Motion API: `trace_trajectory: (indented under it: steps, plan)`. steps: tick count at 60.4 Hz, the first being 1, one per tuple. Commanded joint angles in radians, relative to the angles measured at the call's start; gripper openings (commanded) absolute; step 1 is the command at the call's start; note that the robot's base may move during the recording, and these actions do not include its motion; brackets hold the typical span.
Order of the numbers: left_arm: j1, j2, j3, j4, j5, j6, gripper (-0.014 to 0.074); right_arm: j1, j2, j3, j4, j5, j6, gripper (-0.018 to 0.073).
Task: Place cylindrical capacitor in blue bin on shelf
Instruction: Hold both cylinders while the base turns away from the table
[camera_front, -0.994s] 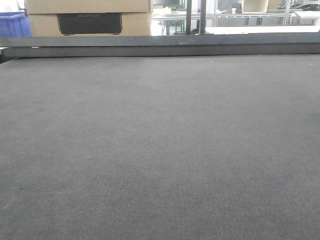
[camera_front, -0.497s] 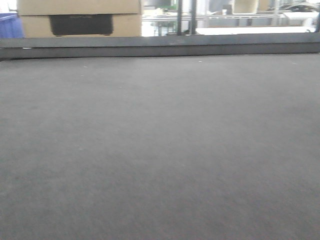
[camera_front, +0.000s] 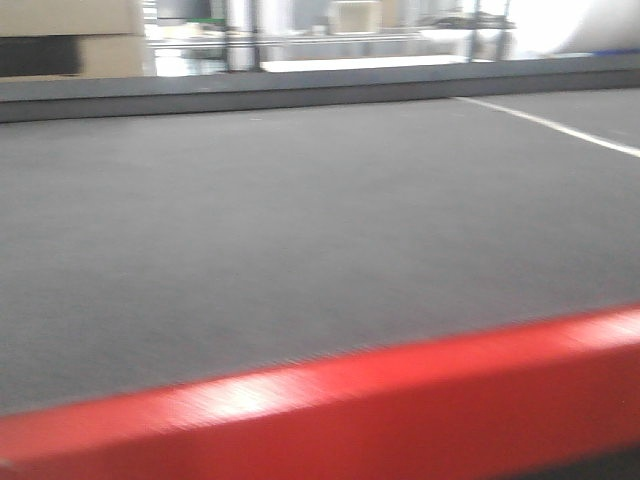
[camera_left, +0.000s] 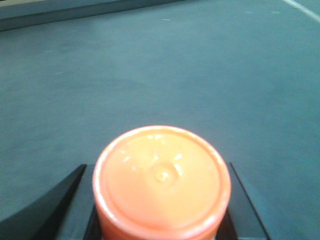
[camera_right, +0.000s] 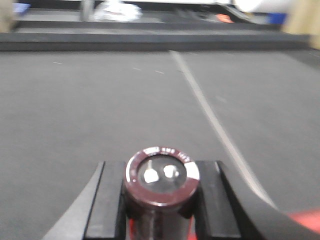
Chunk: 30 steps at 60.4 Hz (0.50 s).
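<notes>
The cylindrical capacitor (camera_right: 161, 187), dark brown with a silvery top and two metal terminals, stands upright between the black pads (camera_right: 107, 200) of my right gripper (camera_right: 160, 202), which is shut on it above the grey mat. In the left wrist view, my left gripper (camera_left: 161, 207) is shut on an orange round-topped cylinder (camera_left: 161, 180), and its dark fingers (camera_left: 60, 210) show on both sides. The blue bin and the shelf are out of view. Neither gripper shows in the front view.
A grey mat (camera_front: 300, 220) covers the surface, with a dark raised rim (camera_front: 300, 92) along its far edge. A white line (camera_right: 210, 115) crosses it on the right. A blurred red band (camera_front: 400, 400) fills the bottom of the front view. A cardboard box (camera_front: 70, 40) stands at the back left.
The front view has swung: the cardboard box slid to the left edge. A white line came in at the right and a red band rose along the bottom.
</notes>
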Motion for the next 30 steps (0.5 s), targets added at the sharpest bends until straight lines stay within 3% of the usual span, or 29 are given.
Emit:
trace_trajectory:
  steps: [1, 30]
  plan:
    - [-0.007, -0.008, -0.002, -0.005, -0.026, -0.001, -0.0111, -0.001, -0.001, -0.008, -0.004, -0.023, -0.007, -0.0162]
    - [-0.007, -0.008, -0.002, -0.003, -0.026, -0.001, -0.0111, -0.001, -0.001, -0.008, -0.004, -0.023, -0.007, -0.0162]
